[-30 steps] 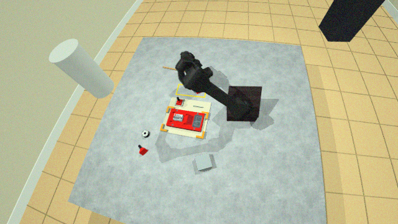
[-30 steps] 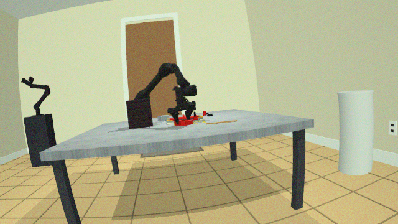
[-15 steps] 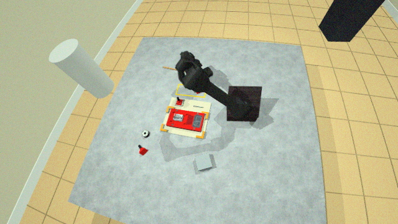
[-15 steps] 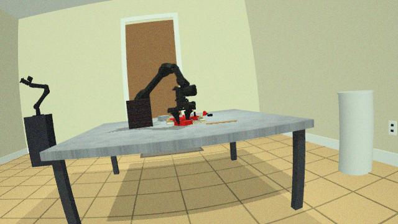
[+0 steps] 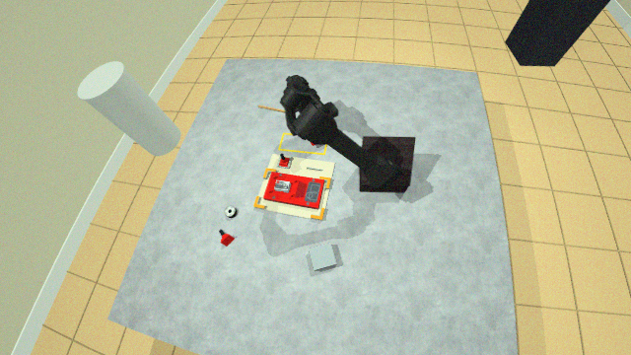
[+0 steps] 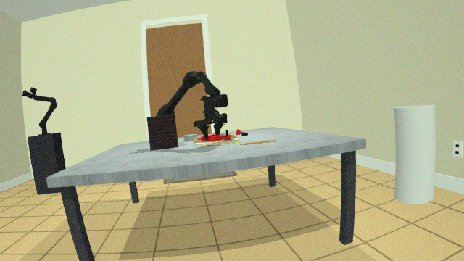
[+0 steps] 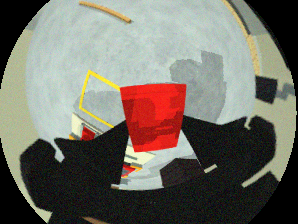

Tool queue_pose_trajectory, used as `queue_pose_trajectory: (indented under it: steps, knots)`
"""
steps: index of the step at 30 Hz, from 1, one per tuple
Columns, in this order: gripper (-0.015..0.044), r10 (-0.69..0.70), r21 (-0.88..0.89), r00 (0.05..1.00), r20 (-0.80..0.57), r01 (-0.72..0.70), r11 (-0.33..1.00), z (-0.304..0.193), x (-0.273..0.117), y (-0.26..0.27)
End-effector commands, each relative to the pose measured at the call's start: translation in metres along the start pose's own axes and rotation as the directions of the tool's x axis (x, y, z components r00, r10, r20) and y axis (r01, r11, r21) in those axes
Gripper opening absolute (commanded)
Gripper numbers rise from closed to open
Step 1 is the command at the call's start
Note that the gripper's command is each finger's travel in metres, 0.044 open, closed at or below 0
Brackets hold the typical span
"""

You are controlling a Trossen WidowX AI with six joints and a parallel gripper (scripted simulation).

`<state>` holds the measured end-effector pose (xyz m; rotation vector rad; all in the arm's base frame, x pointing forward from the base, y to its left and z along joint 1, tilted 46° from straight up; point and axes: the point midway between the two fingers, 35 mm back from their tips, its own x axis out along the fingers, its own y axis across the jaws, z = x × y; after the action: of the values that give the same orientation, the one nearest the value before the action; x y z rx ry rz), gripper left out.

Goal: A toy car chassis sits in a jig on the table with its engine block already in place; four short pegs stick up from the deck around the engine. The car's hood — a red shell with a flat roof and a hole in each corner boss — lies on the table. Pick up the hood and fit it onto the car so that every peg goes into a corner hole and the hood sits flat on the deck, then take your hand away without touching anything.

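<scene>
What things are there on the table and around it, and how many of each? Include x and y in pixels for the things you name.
hood [image 7: 154, 117]: 1, red, between the fingers
jig [image 5: 320, 165]: 1, cream with orange corners, mid-table
chassis [image 5: 295, 197]: 1, red, in the jig
engine block [image 5: 282, 185]: 1, silvery, on the chassis
red pieces with black stems: 2, one on the jig [image 5: 284, 162], one beyond the wheel [image 5: 227, 240]
wheel [image 5: 231, 212]: 1, black and white, beside the jig
block [image 5: 323, 257]: 1, grey, on the table
stick [image 5: 269, 108] [image 6: 258, 142] [image 7: 106, 11]: 1, tan, on the table
yellow outline [image 5: 302, 151] [image 7: 85, 90]: 1, beside the jig
column [image 5: 133, 110] [image 6: 415, 156]: 1, whitish, on the floor
door [image 6: 175, 61]: 1, brown, in the wall
arms [image 5: 350, 147] [image 6: 176, 98]: 2, black, one on its base on the table, one on a dark stand beside the table
end effector [image 6: 212, 137] [image 7: 153, 119]: 1, black, gripping the hood
</scene>
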<state>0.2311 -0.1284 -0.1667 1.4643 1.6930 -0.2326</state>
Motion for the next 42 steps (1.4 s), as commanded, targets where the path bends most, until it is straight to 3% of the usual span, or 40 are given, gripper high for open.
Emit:
queue_pose_trajectory:
  steps: [1, 17, 26, 42]
  knots:
    - [0.0000, -0.001, -0.012, 1.000, 0.017, 0.001, 1.000, 0.004, -0.016, 0.001]
    - [0.0000, -0.002, -0.011, 1.000, 0.018, 0.002, 1.000, 0.003, -0.063, 0.001]
    - [0.0000, 0.000, -0.004, 1.000, 0.007, 0.000, 1.000, 0.001, -0.067, 0.001]
    - [0.0000, -0.019, -0.284, 0.999, 0.034, 0.028, 0.958, -0.030, -0.076, 0.073]
